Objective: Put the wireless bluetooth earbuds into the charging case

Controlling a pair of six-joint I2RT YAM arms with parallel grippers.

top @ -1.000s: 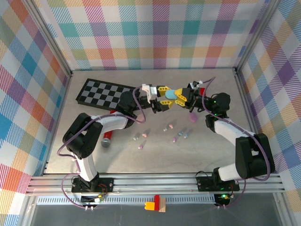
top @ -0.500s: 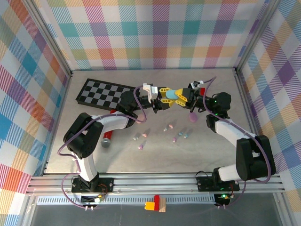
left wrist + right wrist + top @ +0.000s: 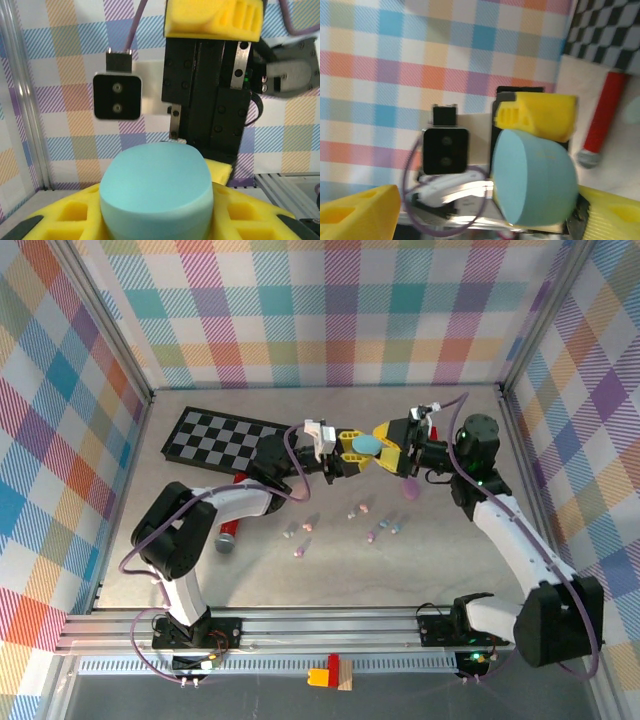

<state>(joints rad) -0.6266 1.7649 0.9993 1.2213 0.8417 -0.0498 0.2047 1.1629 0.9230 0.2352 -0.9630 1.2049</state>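
Your table (image 3: 330, 580) is shut in by plaid walls (image 3: 330, 320) at the left, top and right of the frame. The bare room lies along the bottom. A checkered mat (image 3: 215, 438) takes the upper left, and a red tool (image 3: 229, 527) lies just below it.

At upper centre your left gripper (image 3: 350, 447) is clamped on a blue case (image 3: 362, 444), held above the table. Your right gripper (image 3: 388, 446) faces it from the right, jaws spread wide, close beside the case. A purple case (image 3: 408, 490) lies below that gripper.

The earbuds (image 3: 372, 536) lie scattered on the table at centre, below both grippers and apart from either pair of jaws.
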